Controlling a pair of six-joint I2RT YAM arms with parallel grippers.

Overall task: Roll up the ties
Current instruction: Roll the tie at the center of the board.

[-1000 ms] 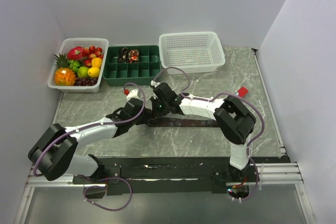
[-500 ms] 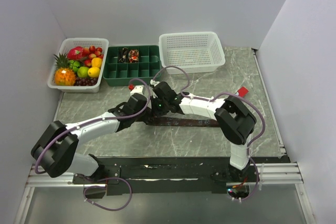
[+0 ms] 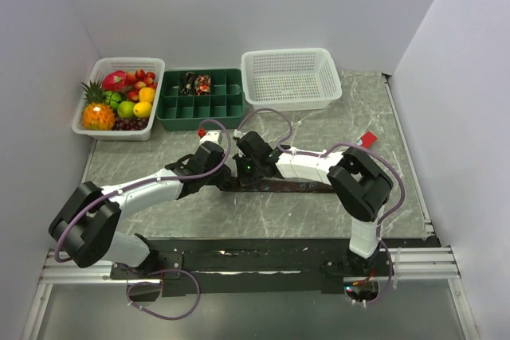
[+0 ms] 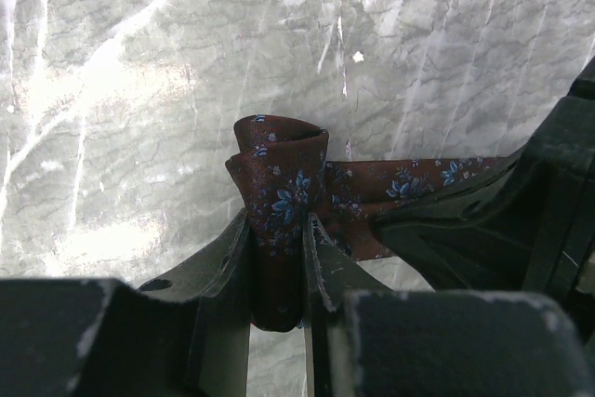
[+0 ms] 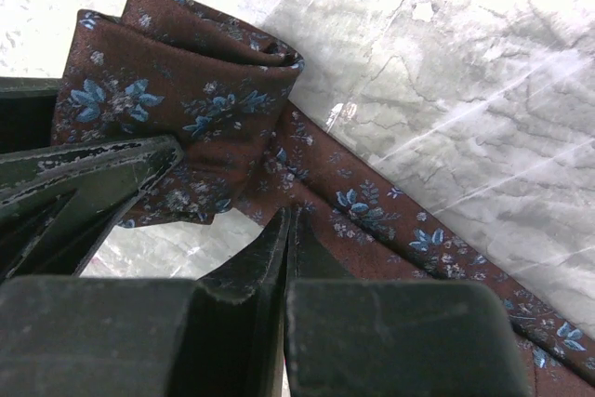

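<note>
Pinching the roll: the left gripper (image 4: 279,262) is clamped on the rolled end of the tie (image 4: 279,183). The fabric is squeezed between both fingers and the loop of the roll stands up past the tips.
Right gripper (image 5: 288,230): fingers pressed together with nothing between them, tips right over the flat stretch of the tie just beside the roll. I cannot tell whether they touch the cloth.
Tie position: mid-counter, with the rolled end at the left where the two grippers meet. The rest lies flat in a straight strip running right, under the right arm.
Tie pattern: dark reddish-brown cloth scattered with small blue flowers.
Writing: two dark bundles (image 3: 196,83), one flecked red, sit in the back row of the green divided tray (image 3: 215,109). Any label on them is too small to read.
Counter (image 3: 414,181): grey-green marbled top with pale veins, glossy enough to throw glare in both wrist views.
Back row: a white basket of fruit (image 3: 118,105) on the left holds a pineapple among the rest. The green tray is in the middle and a white mesh basket (image 3: 291,77) is on the right.
Right side: a small red bar (image 3: 368,139) lies alone, well apart from the tie.
Room: plain white walls (image 3: 239,5) close in behind and on both sides.
</note>
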